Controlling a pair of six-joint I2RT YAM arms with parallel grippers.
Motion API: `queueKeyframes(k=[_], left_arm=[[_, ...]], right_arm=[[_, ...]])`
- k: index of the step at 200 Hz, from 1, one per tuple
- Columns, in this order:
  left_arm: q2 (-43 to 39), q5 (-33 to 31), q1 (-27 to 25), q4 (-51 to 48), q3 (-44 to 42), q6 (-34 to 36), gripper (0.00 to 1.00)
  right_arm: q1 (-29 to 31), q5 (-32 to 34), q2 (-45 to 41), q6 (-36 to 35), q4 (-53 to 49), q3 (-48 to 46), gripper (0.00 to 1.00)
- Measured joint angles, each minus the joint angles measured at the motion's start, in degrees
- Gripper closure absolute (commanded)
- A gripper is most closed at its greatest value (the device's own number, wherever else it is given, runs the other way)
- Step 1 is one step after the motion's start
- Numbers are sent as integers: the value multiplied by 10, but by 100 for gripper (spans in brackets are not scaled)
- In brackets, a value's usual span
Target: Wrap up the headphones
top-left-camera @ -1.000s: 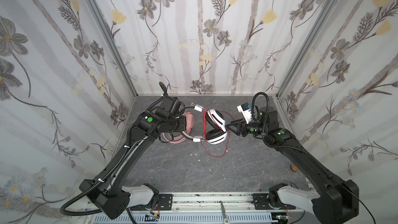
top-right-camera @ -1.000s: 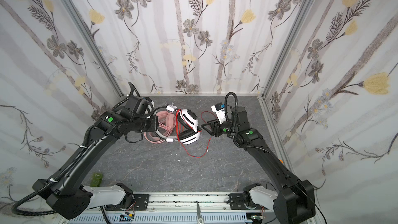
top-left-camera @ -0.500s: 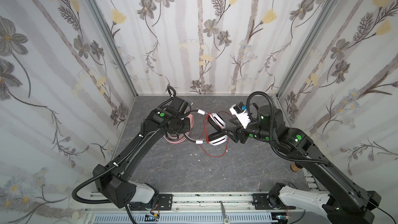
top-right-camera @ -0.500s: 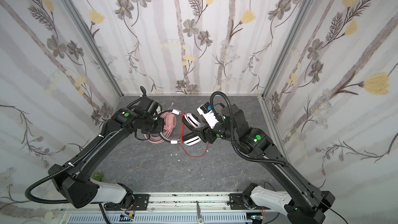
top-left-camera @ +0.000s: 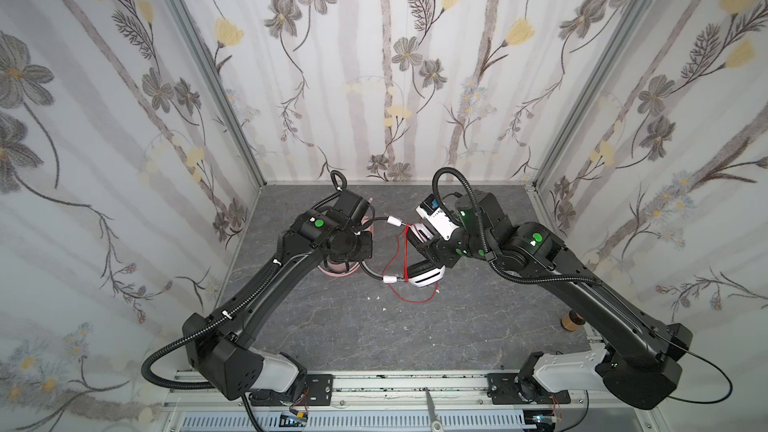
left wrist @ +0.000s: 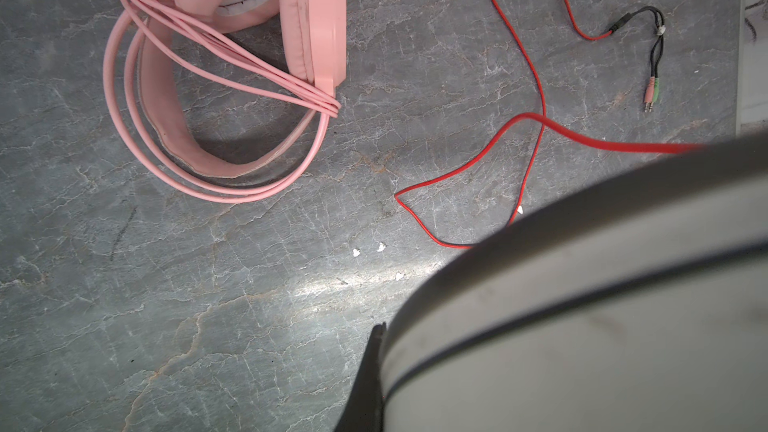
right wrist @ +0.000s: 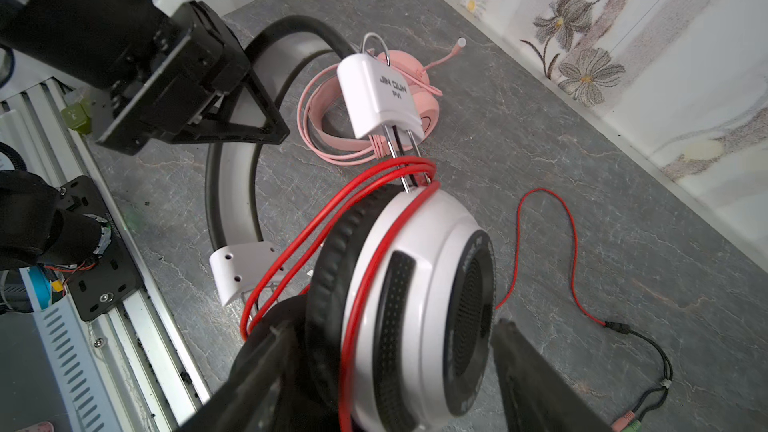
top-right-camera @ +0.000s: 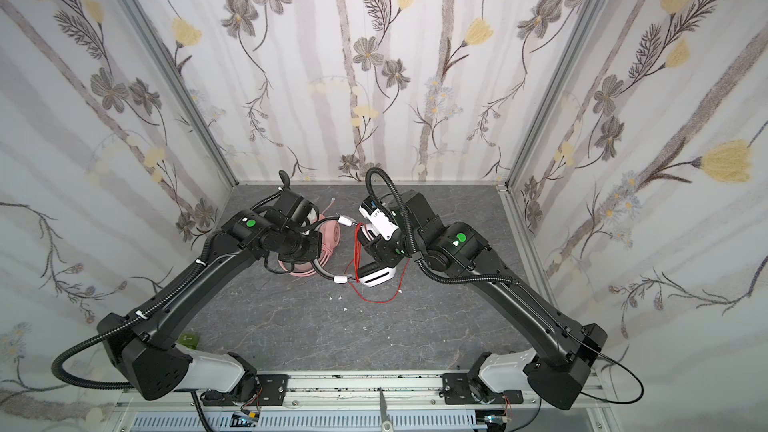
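Left gripper (right wrist: 257,118) is clamped on the headband (right wrist: 235,176) of the white-and-black headset (top-left-camera: 424,278) at mid-table. Right gripper (right wrist: 386,330) straddles its earcup (right wrist: 432,243), jaws wide. The unwound red cord (right wrist: 573,243) trails across the table (right wrist: 644,168) to its plugs (right wrist: 623,425) — on the right arm's side, nearer that gripper.

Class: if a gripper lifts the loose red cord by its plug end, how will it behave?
Probably floppy: the red cord lies in slack curves on the table. Likely light, being so thin. Its loops around the earcup could slip loose.
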Motion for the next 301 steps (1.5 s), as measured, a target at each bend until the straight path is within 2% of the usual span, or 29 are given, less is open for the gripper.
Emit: queueKeyframes(k=[51, 84, 100, 139, 156, 168, 183, 199, 223, 230, 250, 262, 301], left_arm=[[0, 0, -12, -9, 10, 6, 100], [3, -2, -16, -16, 16, 8, 100], [4, -1, -17, -19, 16, 8, 100], [4, 7, -20, -19, 19, 8, 100], [6, 15, -20, -14, 23, 9, 78], [8, 23, -20, -9, 24, 8, 69], [11, 24, -20, -5, 24, 6, 61], [13, 25, -22, -4, 25, 6, 60], [16, 27, -26, -5, 27, 6, 61], [17, 29, -28, -6, 27, 6, 63], [18, 30, -32, -7, 28, -1, 90], [19, 21, -33, -4, 31, -5, 100], [26, 13, -33, -21, 47, -3, 100]], right_arm=[[1, -1, 25, -5, -5, 6, 34], [0, 17, 28, -3, -16, 7, 51], [0, 31, 28, 1, -18, 7, 63], [1, 56, 18, 8, -24, 7, 73], [2, 63, 8, 9, -25, 8, 74], [2, 70, 5, 13, -28, 10, 74], [0, 72, 1, 13, -29, 14, 75], [0, 79, -3, 13, -30, 18, 75], [0, 91, -3, 19, -41, 27, 75], [0, 94, -3, 19, -46, 32, 75], [1, 103, 2, 19, -53, 47, 76], [1, 100, 5, 21, -54, 49, 76], [1, 101, 5, 20, -56, 50, 74]])
